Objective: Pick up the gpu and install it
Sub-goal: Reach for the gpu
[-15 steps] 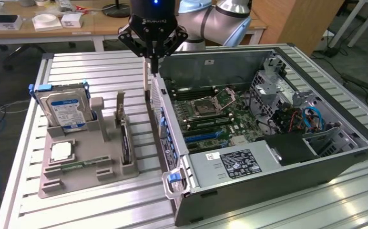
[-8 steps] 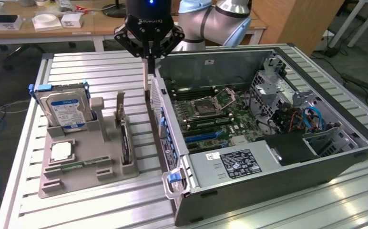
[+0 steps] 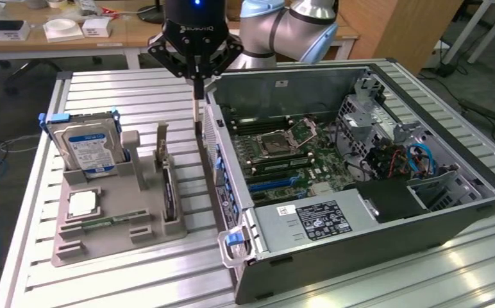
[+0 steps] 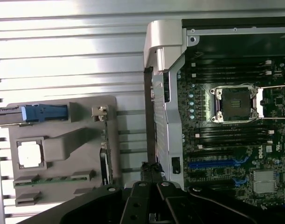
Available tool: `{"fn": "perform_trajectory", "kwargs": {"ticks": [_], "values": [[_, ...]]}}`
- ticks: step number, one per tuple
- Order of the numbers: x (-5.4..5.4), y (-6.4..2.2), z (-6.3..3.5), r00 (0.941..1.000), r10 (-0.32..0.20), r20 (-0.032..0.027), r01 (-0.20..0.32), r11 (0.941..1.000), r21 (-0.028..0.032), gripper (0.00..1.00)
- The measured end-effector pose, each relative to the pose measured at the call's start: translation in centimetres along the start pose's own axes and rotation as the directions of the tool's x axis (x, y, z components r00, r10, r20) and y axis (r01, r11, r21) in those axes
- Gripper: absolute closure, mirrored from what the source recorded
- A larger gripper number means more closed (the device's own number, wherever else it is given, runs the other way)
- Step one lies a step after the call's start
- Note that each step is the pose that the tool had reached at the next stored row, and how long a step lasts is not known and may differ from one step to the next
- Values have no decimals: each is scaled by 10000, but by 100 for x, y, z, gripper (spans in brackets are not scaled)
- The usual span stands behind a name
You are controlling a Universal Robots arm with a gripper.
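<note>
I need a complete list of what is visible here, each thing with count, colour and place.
computer case: one, black and silver, open, exterior view's right
motherboard: one, green, inside the case
holder tray: one, grey, exterior view's left
hard drive: one, silver with blue label, upright in the tray
gpu: one, dark edge, pale bracket, on edge in the tray
memory stick: one, green, flat in the tray
processor: one, silver, flat in the tray
table: one, silver, under everything
arm: one, silver and blue, behind the case
hand: one, black, shut, between tray and case

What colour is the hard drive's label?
The hard drive's label is blue with white; clearest in the exterior view.
</note>
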State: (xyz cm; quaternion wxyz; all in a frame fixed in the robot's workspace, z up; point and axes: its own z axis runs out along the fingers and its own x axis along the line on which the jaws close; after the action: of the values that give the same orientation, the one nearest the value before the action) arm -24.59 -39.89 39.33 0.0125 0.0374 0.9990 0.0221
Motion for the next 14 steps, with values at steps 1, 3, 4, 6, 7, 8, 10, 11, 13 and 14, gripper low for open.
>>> {"fn": "perform_trajectory", "kwargs": {"ticks": [1,3,4,6,7,8,10,11,13,14], "values": [[9,0,0,10000,0,-1,0,10000,0,90],[27,-2,-1,10000,-1,0,1,10000,0,90],[36,-3,-1,10000,0,-1,0,10000,0,90],[53,-4,-1,10000,0,0,0,10000,0,90],[61,-4,-2,10000,1,0,-1,10000,0,90],[70,-5,-2,10000,0,0,0,10000,0,90],[88,-6,-2,10000,1,0,-1,10000,0,90],[96,-7,-3,10000,0,0,0,10000,0,90],[115,-9,-3,10000,0,0,0,10000,0,90],[124,-9,-3,10000,1,0,-1,10000,1,90]]}}
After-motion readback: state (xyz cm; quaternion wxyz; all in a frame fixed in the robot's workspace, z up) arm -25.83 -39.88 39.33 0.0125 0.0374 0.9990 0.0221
